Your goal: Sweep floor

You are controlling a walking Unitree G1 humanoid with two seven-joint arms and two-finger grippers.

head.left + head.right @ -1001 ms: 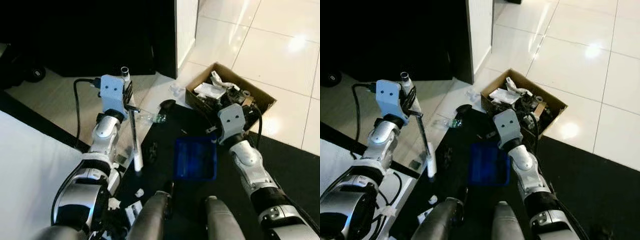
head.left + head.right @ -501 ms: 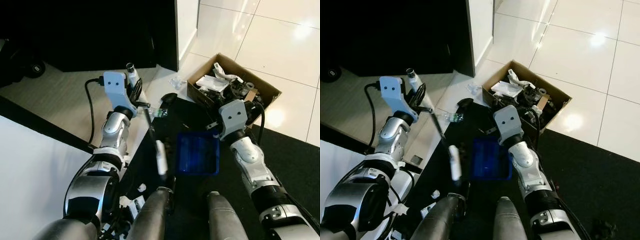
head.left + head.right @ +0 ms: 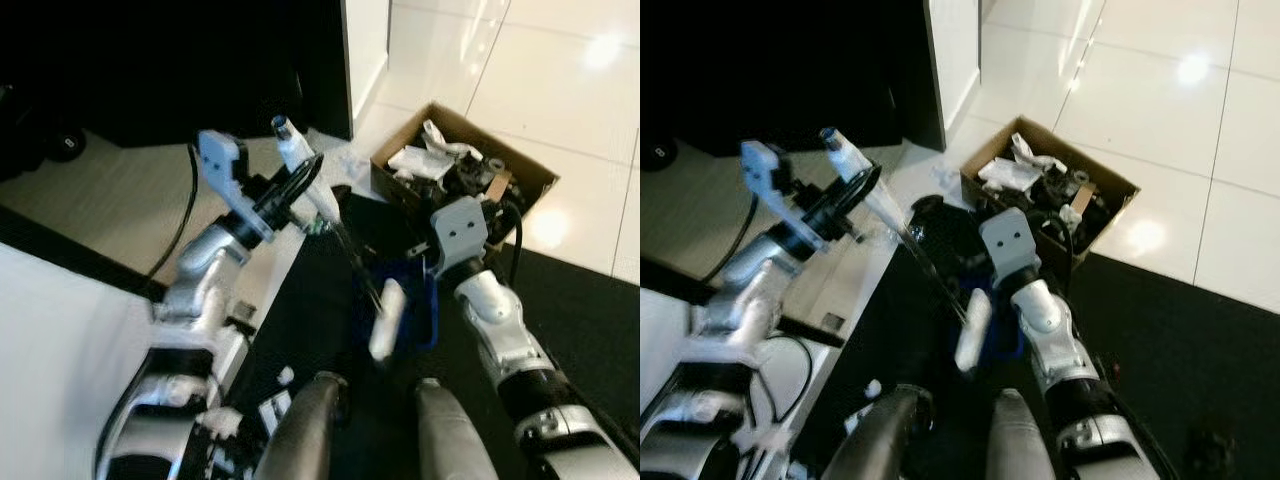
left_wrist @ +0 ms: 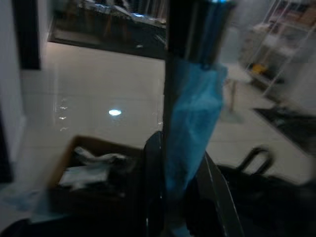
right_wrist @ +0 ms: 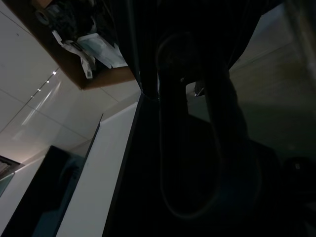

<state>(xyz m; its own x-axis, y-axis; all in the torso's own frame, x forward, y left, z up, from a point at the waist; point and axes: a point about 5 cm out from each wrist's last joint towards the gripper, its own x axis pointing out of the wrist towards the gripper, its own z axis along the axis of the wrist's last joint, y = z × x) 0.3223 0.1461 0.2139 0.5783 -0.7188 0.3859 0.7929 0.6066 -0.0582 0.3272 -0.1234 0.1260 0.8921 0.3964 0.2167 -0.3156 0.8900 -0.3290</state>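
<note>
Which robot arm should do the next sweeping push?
Probably the left. The left gripper is shut on the brush, whose white end hangs at the blue dustpan. The right gripper is at the dustpan, seemingly steadying it.

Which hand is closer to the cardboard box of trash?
The right. The right hand sits at the cardboard box, holding the dustpan; the left hand holds the broom farther away.

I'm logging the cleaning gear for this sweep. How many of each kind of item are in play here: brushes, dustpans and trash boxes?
Brushes: 1, the brush held by the left gripper
Dustpans: 1, the blue dustpan by the right gripper
Trash boxes: 1, the cardboard box full of rubbish
Total: 3
</note>
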